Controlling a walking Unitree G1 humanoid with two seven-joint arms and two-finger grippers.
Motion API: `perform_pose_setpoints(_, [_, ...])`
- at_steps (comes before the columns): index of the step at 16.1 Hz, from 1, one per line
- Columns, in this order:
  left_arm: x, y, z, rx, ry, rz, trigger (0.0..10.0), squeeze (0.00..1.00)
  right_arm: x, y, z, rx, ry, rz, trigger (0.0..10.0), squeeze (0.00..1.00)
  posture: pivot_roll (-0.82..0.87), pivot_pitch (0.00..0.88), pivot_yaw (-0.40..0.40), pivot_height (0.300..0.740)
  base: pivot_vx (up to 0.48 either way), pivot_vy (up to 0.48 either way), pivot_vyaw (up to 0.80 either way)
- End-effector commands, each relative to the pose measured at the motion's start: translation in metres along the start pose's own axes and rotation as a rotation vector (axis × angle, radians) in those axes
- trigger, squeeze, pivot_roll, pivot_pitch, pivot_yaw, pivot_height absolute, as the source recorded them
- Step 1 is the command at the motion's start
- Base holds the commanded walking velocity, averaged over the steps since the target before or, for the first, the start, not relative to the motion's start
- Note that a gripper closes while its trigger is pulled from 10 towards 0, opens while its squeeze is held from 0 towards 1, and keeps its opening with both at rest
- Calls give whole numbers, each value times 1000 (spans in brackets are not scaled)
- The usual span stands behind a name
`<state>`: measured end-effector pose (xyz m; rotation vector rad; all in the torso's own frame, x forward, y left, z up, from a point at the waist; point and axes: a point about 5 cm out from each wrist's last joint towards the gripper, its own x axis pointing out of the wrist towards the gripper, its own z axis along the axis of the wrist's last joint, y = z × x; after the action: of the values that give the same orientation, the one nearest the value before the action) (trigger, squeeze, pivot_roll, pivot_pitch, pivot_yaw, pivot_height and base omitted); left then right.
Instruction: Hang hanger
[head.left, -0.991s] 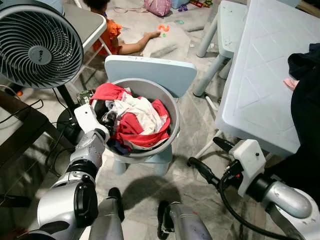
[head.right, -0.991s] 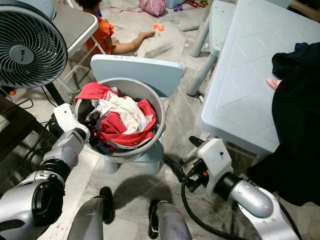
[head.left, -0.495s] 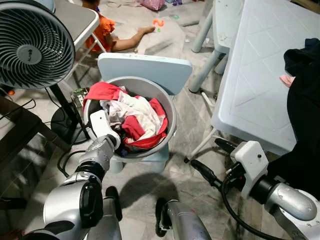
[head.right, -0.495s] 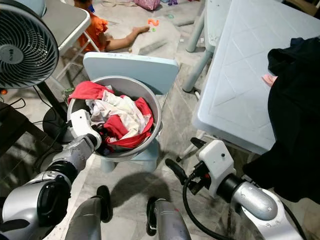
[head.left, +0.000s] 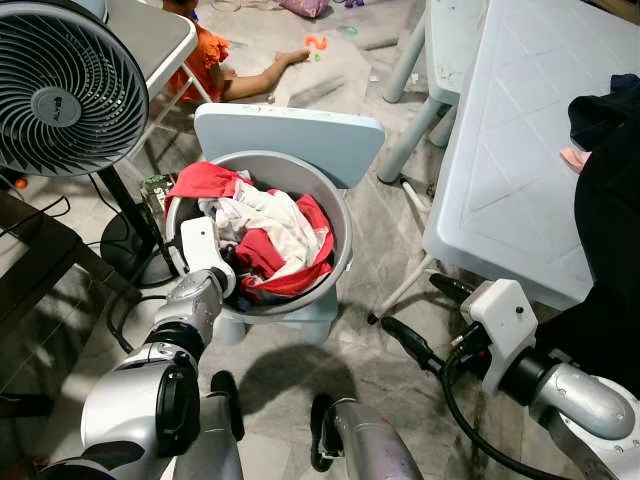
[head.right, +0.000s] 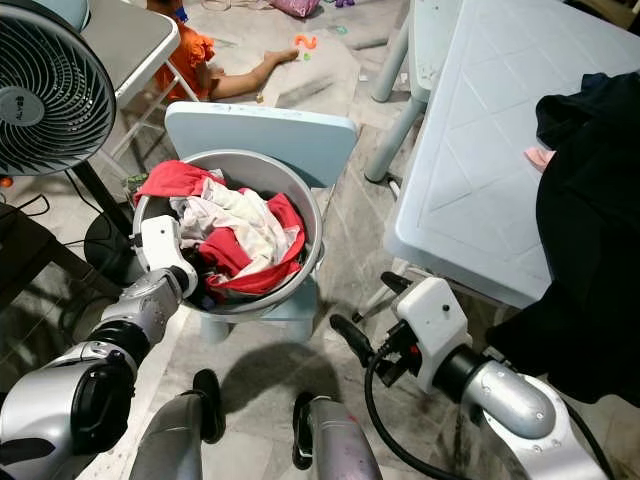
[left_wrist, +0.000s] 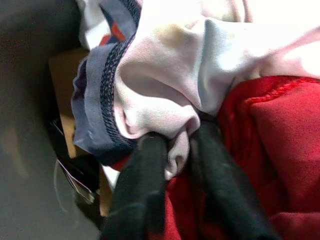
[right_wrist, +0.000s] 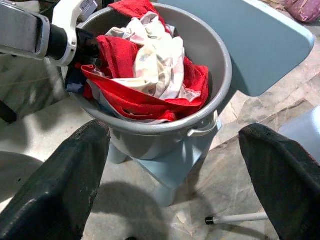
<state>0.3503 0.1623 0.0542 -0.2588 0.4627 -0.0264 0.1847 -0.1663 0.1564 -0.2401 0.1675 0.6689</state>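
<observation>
A grey bucket (head.left: 341, 226) heaped with red and white clothes (head.left: 272, 232) stands on a small pale blue chair (head.left: 292, 141). My left gripper (head.left: 230, 266) reaches in over the bucket's near-left rim. In the left wrist view its black fingers (left_wrist: 142, 192) stand close together, pinching a fold of white cloth (left_wrist: 165, 95) beside red fabric (left_wrist: 280, 150) and a blue-edged garment. My right gripper (head.left: 426, 318) hangs open low to the right of the chair, above the floor; its two fingers (right_wrist: 60, 190) frame the bucket from a distance with nothing between them.
A standing fan (head.left: 70, 95) and a dark table (head.left: 30, 270) with cables crowd the left. A white table (head.left: 520, 150) stands at the right, with black (head.left: 610, 250) clothes draped over it. A child (head.left: 215, 65) sits on the floor behind the chair.
The camera has shifted a little. My left gripper has moved right, further in over the bucket, and sits deeper in the clothes. The right arm has hardly moved.
</observation>
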Motion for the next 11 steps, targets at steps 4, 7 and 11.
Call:
perform_pose_setpoints(4, [-1,2,-1,151,-11,14,0,0,3,-1,-6,13,15,-16,10000,0,-303,282,-150,740,0,0,0])
perform_pose_setpoints(7, [0,-2,6,330,-37,-19,0,0,8,-2,-7,18,4,-27,10000,0,-286,269,-140,740,0,0,0])
perform_pose_setpoints(11, [-2,2,14,584,-65,-32,0,0,15,-2,-8,26,-15,-34,10000,0,-255,251,-122,740,0,0,0])
